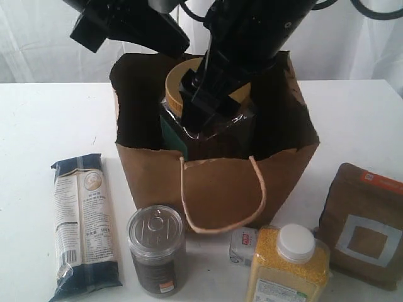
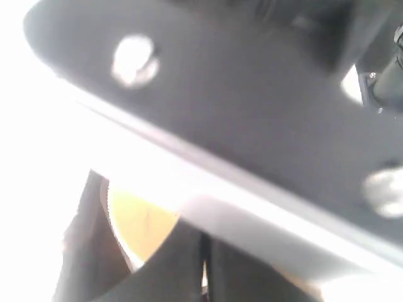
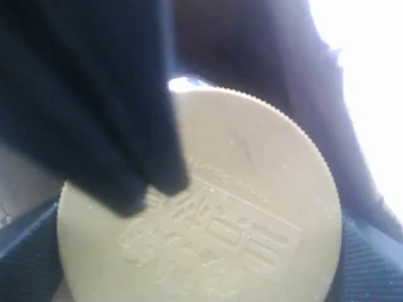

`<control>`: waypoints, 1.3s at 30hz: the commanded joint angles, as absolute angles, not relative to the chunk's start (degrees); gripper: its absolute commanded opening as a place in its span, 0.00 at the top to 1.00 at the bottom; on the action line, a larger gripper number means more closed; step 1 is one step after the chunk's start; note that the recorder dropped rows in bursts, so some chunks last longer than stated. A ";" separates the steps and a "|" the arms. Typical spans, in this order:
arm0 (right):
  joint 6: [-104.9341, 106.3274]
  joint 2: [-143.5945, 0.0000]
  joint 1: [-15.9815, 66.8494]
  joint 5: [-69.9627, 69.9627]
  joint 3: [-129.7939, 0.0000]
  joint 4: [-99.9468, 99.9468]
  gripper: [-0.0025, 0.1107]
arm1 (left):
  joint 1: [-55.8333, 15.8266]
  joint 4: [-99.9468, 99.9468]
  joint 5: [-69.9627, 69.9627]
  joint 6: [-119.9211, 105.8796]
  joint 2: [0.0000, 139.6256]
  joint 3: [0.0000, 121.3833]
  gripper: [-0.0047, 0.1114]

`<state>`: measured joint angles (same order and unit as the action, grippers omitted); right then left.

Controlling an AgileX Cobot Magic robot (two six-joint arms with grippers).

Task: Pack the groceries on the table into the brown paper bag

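Observation:
The gold-lidded clear jar [image 1: 208, 135] hangs upright in the mouth of the brown paper bag [image 1: 220, 185], its lid [image 3: 208, 207] just above the rim. My right gripper [image 1: 211, 94] comes down from above and is shut on that lid, with a ribbed pad [image 3: 371, 264] against each side. My left gripper [image 1: 173, 39] hovers shut and empty above the bag's rear left; in its own view the fingers [image 2: 182, 270] meet over the lid [image 2: 135, 220]. The other groceries lie on the table [image 1: 44, 119].
In front of the bag are a dark-blue noodle packet [image 1: 82, 220], a silver pull-tab can [image 1: 156, 248], a small white-red packet [image 1: 242, 245], a white-capped yellow-grain bottle [image 1: 289, 261] and a brown windowed pouch [image 1: 365, 226]. The right arm fills the left wrist view.

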<state>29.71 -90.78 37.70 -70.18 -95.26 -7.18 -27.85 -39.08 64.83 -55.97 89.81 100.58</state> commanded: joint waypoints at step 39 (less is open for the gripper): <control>30.47 -92.55 37.79 -67.53 -101.53 -7.72 0.18 | -28.68 -35.88 69.96 -52.37 92.45 107.86 0.96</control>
